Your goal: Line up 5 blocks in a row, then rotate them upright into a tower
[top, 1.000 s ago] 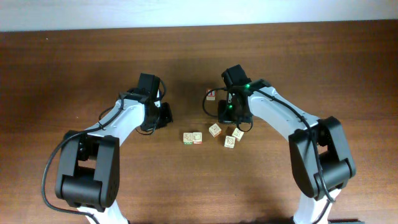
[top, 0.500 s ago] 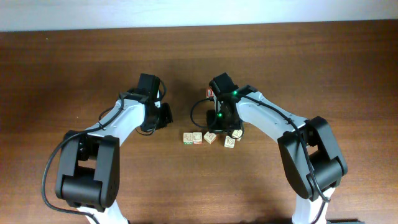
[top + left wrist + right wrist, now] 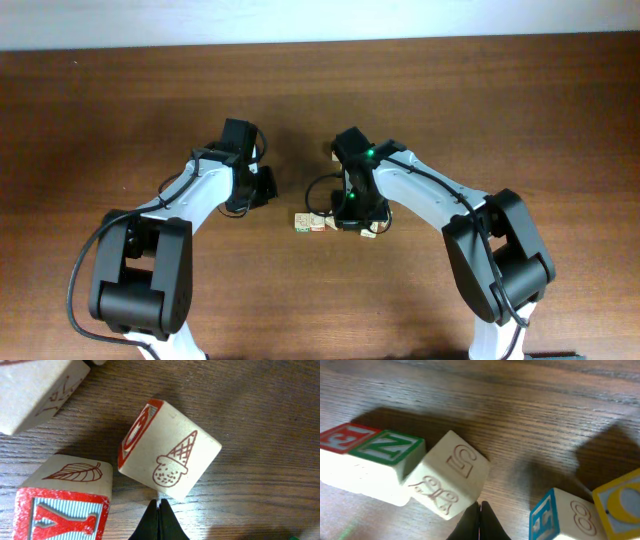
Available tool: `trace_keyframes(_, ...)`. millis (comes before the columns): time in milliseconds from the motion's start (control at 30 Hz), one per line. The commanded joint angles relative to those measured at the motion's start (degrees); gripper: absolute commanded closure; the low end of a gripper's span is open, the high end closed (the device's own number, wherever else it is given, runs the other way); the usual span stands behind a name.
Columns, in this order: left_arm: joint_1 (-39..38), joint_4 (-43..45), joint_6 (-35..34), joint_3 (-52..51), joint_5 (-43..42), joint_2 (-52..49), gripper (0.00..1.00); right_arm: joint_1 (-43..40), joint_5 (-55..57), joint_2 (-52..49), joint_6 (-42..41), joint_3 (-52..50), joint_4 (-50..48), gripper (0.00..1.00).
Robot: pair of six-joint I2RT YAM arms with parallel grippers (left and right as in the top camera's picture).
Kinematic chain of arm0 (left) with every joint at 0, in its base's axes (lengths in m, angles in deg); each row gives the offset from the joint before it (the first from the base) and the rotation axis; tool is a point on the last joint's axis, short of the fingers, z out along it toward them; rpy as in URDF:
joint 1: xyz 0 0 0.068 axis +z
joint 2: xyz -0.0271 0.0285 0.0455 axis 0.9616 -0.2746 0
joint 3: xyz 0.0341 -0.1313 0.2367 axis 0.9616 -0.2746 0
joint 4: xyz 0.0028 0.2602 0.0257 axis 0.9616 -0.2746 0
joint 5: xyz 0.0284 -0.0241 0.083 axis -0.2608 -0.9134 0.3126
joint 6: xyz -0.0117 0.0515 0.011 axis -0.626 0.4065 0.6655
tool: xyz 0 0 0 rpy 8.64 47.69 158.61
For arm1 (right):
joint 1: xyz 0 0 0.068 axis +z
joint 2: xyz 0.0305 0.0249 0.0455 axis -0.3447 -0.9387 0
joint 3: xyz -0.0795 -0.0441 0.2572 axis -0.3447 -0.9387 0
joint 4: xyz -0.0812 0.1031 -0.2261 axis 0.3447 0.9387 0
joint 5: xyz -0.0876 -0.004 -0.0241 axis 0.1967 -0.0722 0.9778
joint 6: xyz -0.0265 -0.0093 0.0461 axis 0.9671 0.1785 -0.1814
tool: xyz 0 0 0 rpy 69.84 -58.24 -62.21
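Fingers of your right gripper (image 3: 480,512) are pinched together and empty, tips right at the near corner of the pale wooden cube with an outlined 5 and butterfly (image 3: 447,480). That cube sits just far-left of the tips, skewed diagonally, touching the green N cube (image 3: 387,452). The blue H cube (image 3: 555,515) lies near right. Your left gripper (image 3: 159,520) is also clamped empty. From overhead, the right arm is nearer the row.
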Motion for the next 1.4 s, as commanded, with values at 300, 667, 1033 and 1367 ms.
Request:
trace_keyframes(300, -0.1, -0.1, -0.5, 0.7, 0.4, 0.0, 0.99, -1.4, 2.2, 0.6, 5.3, -0.6, -5.8, 0.96)
trace_keyframes(667, -0.1, -0.2, -0.5, 0.7, 0.4, 0.0, 0.99, -0.6, 3.5, 0.5, 9.9, 4.5, -8.6, 0.96)
trace_keyframes(1033, -0.1, -0.3, -0.5, 0.7, 0.4, 0.0, 0.98, 2.5, 3.5, -2.6, 7.5, 4.4, -8.7, 0.96)
trace_keyframes(1367, -0.1, -0.4, -0.5, 0.7, -0.2, 0.0, 0.97, -3.5, 3.6, -0.2, 3.6, 9.6, 4.4, 0.96)
